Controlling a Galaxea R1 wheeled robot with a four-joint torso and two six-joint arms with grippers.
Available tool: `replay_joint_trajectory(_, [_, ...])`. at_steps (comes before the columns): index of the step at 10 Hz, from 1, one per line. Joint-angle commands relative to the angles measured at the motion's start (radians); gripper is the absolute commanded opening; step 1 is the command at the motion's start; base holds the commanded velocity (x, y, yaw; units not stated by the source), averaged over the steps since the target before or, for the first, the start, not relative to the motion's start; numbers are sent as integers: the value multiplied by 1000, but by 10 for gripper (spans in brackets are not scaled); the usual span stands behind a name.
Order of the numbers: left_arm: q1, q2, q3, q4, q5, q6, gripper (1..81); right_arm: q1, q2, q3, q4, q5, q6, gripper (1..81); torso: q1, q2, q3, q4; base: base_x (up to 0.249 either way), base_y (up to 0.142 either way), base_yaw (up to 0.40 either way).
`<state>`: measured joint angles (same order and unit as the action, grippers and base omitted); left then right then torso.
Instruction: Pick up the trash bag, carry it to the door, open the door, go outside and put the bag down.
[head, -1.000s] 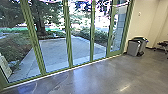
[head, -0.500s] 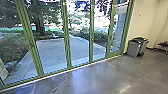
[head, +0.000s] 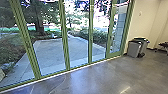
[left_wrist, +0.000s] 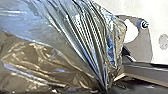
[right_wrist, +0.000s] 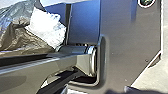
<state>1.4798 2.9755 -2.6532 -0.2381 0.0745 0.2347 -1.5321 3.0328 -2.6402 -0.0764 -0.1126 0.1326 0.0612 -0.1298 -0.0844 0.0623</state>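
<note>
Head view, left to right: plants (head: 12, 50) outside the glass, then a tree (head: 38, 20) at the far side of a paved patio (head: 50, 52), with bushes (head: 100, 35) along its right side. Glass panels in green frames (head: 65, 37) stand between that and the room, pale strip (head: 53, 74) along their foot. Right of the glass: light wall (head: 145, 15), two bins (head: 133, 48) close together near the end of the frames, then a dark piece of furniture (head: 163, 45) at the edge, too blurred to name. Smooth gray floor (head: 87, 80) on the room side, light reflecting off it. Trash bag (left_wrist: 50, 67) is up close at the left wrist: shiny thin plastic, loose and crinkled over much of it, drawn into tight pleats that run together at one spot. Left gripper: can't tell if it's wide or narrow, or whether the pleats are in its grip. Right wrist view has crumpled dark plastic too, with a bunched white piece (right_wrist: 47, 27) against it, both next to the robot's own bar. Right gripper: can't tell its state either.
</note>
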Motion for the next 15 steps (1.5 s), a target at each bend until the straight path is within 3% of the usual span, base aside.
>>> replay_joint_trajectory(1, [-48, -6, 2, 6, 62, 5, 10, 48, 16, 11, -6, -62, -5, 811, 0, 0, 0, 0, 151, -66, 0])
replay_joint_trajectory(15, [-48, 4, 2, 8, 62, 5, 10, 45, 20, 3, -6, -62, -5, 811, 0, 0, 0, 0, 152, -66, 0])
